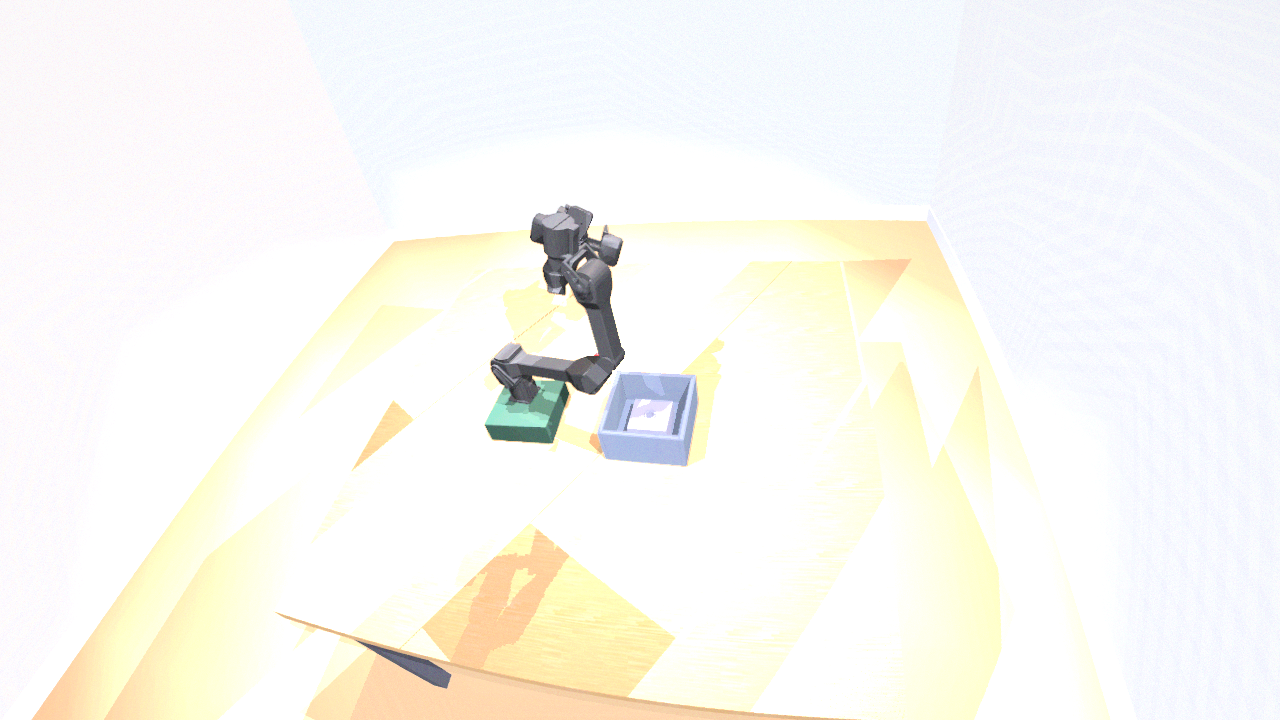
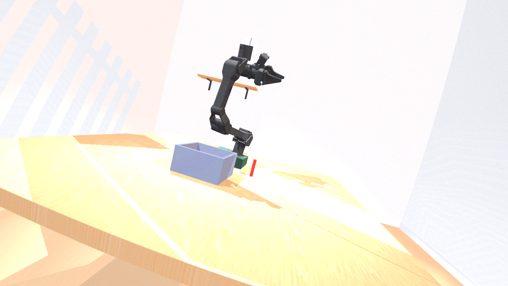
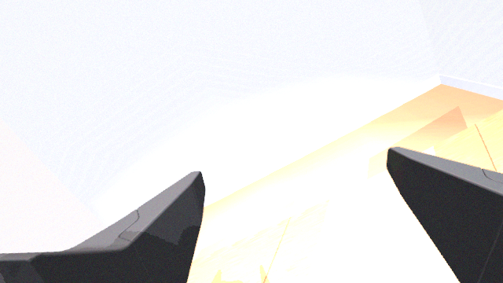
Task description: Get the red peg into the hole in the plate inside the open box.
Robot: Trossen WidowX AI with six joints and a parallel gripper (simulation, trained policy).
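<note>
The red peg [image 2: 253, 167] stands nearly upright on the table in the exterior view, near the arm's green base. In the top view only a red speck shows beside the arm's elbow. The open blue-grey box [image 1: 647, 449] [image 2: 195, 164] stands beside the base. The pale plate [image 1: 660, 422] lies at its bottom, with a small dark hole near the middle. My gripper [image 2: 282, 79] [image 3: 294, 169] is open and empty, high above the table and far from the peg and the box. It points roughly level, with its fingertips wide apart in the wrist view.
The arm stands on a green block [image 1: 520, 431] [image 2: 241, 162] close to the box. The box walls rise around the plate. An orange-brown shelf [image 2: 245, 86] with dark brackets shows behind the arm in the exterior view. The wrist view shows pale walls and a table corner.
</note>
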